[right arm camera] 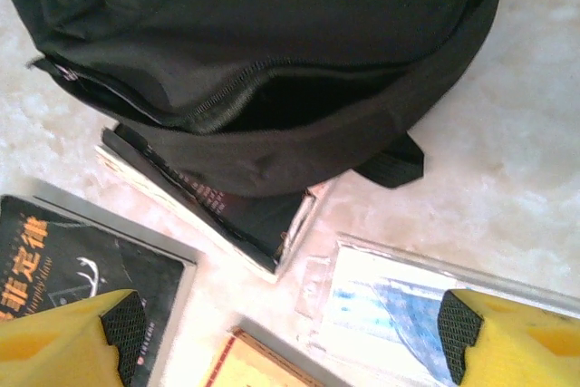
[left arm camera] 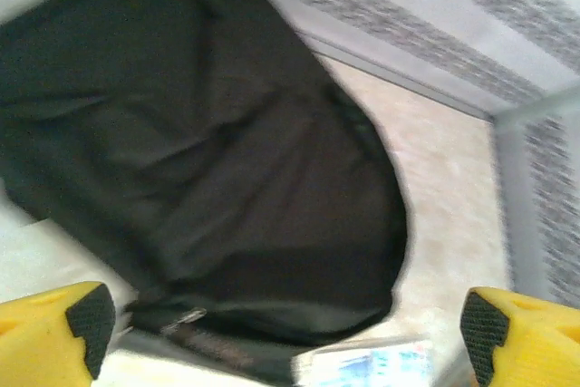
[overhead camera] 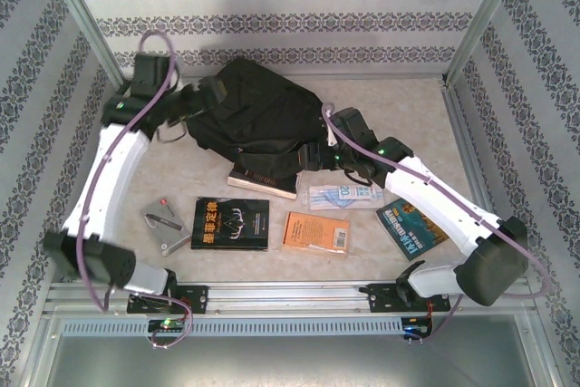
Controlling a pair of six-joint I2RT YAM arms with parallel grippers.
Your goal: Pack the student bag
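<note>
step: packing barely begun, we judge | bag (overhead camera: 258, 101) at far middle of table (overhead camera: 426, 124), zip (right arm camera: 227, 97) open, book (right arm camera: 240, 215) wedged under its rim | left gripper (left arm camera: 285, 322) spread, empty | right gripper (right arm camera: 294, 324) spread, empty | next: we must grasp a book, feed it in

The student bag (overhead camera: 258, 106) is a large black backpack of soft fabric, lying flat and slumped. Its zipper gapes along the near rim onto a dark inside. That rim rests on a thick book (right arm camera: 267, 224), with the rest of the bag stretching away beyond it.
</note>
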